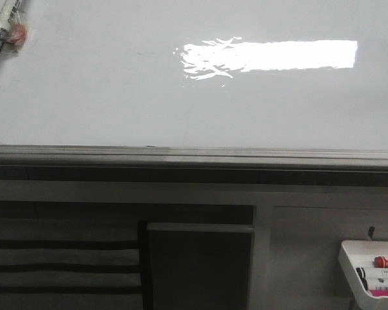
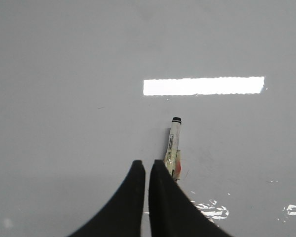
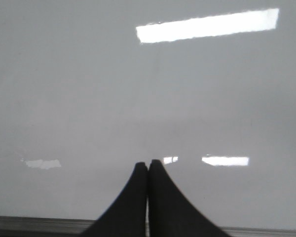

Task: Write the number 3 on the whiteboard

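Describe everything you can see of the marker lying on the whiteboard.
The marker is a slim pale pen, its barrel whitish with small dark print, a black ring at one end and an orange-red patch near the other. It lies flat on the glossy whiteboard, at the board's far left corner in the front view. In the left wrist view it sits just beyond the left gripper, whose fingers are slightly apart; contact can't be judged. No writing shows near it.

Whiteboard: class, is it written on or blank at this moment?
Blank, as far as visible: the whiteboard shows only glare and a marker lying on it; no number 3.
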Controlling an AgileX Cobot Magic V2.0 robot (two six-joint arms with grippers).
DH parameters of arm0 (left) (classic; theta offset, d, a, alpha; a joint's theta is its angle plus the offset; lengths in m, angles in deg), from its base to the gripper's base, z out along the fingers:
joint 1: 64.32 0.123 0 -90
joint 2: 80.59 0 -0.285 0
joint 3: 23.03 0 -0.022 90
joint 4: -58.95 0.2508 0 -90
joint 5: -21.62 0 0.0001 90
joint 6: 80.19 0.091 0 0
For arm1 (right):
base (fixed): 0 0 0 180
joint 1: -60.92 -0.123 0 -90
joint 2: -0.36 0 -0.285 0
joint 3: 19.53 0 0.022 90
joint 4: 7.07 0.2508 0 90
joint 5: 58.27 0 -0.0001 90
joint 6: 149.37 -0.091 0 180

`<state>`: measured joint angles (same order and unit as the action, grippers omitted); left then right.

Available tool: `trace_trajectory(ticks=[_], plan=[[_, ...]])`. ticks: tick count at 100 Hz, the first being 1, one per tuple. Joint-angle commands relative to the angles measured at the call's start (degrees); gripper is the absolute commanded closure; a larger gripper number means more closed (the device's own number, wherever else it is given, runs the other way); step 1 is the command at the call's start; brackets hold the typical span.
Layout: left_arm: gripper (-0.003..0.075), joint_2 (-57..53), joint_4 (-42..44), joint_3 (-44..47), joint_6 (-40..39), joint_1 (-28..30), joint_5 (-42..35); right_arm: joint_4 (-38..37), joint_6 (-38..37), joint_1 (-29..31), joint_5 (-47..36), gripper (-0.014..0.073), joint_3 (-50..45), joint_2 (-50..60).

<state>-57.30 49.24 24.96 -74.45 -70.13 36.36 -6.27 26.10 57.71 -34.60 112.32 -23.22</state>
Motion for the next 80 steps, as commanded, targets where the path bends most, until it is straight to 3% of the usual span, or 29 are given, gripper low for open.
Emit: trace_trajectory(ticks=[1,48,54,59,64,74,80], plan=[[0.0739,3.2,-0.3,-2.5,-0.5,-0.4,-5.6,-0.8,0.5,0.4,-4.4,0.0673,2.9,-2.8],[0.0739,5.6,-0.4,-2.5,-0.5,-0.4,-5.6,-0.8,0.5,0.4,-5.2,0.0671,2.9,-3.6],[0.072,5.6,-0.4,-2.5,-0.5,-0.4,-5.6,-0.8,0.5,0.4,-5.2,0.0628,2.9,-3.6],[0.0658,5.6,-0.4,-2.5,-0.5,-0.4,-5.6,-0.8,0.5,0.4,-5.3,0.0543,2.9,-3.6],[0.0554,5.8,-0.2,-2.5,-0.5,-0.4,-5.6,-1.7,0.5,0.4,-5.4,0.0405,2.9,-3.6],[0.0282,5.8,-0.2,-2.5,-0.5,-0.4,-6.0,-2.3,0.5,0.4,-5.4,0.0167,2.9,-3.6],[0.0187,5.8,-0.2,-2.5,-0.5,-0.4,-6.4,-2.3,0.5,0.4,-5.4,0.0101,2.9,-3.6]])
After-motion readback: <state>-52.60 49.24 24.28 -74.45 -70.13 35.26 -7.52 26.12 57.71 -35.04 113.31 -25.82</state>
